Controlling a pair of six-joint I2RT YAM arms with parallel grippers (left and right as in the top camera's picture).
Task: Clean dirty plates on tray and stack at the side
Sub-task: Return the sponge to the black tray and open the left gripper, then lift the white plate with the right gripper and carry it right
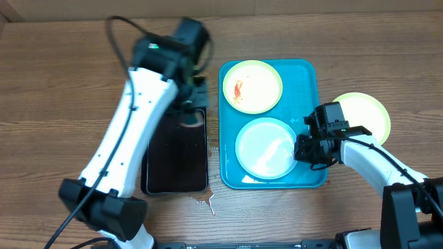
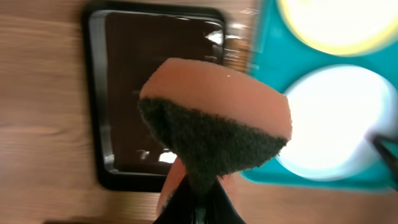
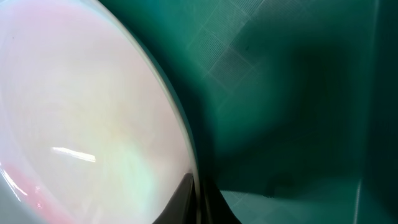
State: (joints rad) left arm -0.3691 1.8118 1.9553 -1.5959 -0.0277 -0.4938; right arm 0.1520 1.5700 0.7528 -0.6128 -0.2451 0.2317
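left claw (image 2: pixel 198 193) clamped on sponge (image 2: pixel 214 118), above black tray (image 1: pixel 173 162) left of blue tray (image 1: pixel 308 76) | right claw (image 1: pixel 304 149) at right rim of blue-rimmed plate (image 1: pixel 266 147) on blue tray's near half, grip cannot be told | smeared plate (image 1: pixel 251 86) on its far half | third plate (image 1: pixel 363 114) on table, right of blue tray

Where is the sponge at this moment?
In the left wrist view, the sponge is pinched in the left gripper, held above the black tray, just left of the blue tray.

No legible text, label, brand, number or sign in any view; plates (image 1: pixel 252 86), tray (image 1: pixel 304 75), black tray (image 1: pixel 176 162), sponge (image 2: pixel 217 112), white arm link (image 1: pixel 131 131) show no readable marking
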